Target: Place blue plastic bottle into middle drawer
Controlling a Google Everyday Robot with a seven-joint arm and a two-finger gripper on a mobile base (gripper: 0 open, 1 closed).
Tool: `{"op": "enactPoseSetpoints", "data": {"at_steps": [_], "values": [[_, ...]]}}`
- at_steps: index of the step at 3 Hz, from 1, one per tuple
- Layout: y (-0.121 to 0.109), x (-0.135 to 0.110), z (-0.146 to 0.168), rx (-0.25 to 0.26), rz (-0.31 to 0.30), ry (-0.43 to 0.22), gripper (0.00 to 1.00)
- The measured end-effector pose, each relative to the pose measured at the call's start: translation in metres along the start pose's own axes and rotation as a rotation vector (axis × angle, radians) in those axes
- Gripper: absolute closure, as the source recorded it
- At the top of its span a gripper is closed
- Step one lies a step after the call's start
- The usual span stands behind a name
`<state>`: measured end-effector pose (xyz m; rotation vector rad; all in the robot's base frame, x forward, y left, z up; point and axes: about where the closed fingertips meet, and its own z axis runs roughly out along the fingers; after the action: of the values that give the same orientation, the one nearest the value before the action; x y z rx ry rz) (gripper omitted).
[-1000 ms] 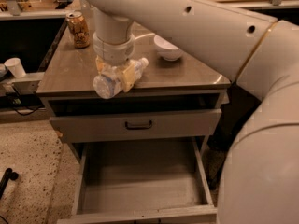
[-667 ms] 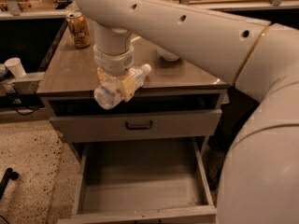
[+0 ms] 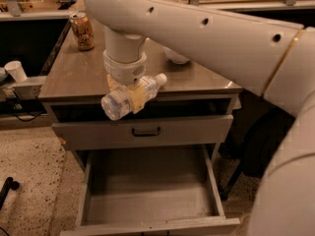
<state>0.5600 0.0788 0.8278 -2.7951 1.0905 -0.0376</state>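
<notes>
My gripper (image 3: 129, 94) is shut on the blue plastic bottle (image 3: 118, 103), a small clear bottle with a white cap, held sideways with the cap pointing back right. It hangs at the cabinet's front edge, above the closed drawer front with the black handle (image 3: 146, 131). The middle drawer (image 3: 147, 205) is pulled open below, a wide grey box with a bare floor. The bottle is well above it.
A brown-orange drink can (image 3: 81, 30) stands at the cabinet top's back left. A white bowl (image 3: 174, 57) sits behind my arm. A white paper cup (image 3: 16, 71) stands on a low shelf at the left. My large arm fills the right side.
My gripper has carried the bottle forward from over the cabinet top to its front edge and slightly lower, towards the open drawer.
</notes>
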Motion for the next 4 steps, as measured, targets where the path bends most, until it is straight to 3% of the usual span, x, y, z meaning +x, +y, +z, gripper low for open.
{"op": "enactPoseSetpoints", "data": {"at_steps": [1, 2, 3, 4], "values": [[0.038, -0.050, 0.003, 0.035, 0.172, -0.020, 1.00], [0.056, -0.083, 0.033, 0.059, 0.317, -0.139, 1.00], [0.054, -0.086, 0.036, 0.073, 0.327, -0.153, 1.00], [0.057, -0.085, 0.047, 0.067, 0.303, -0.224, 1.00]]}}
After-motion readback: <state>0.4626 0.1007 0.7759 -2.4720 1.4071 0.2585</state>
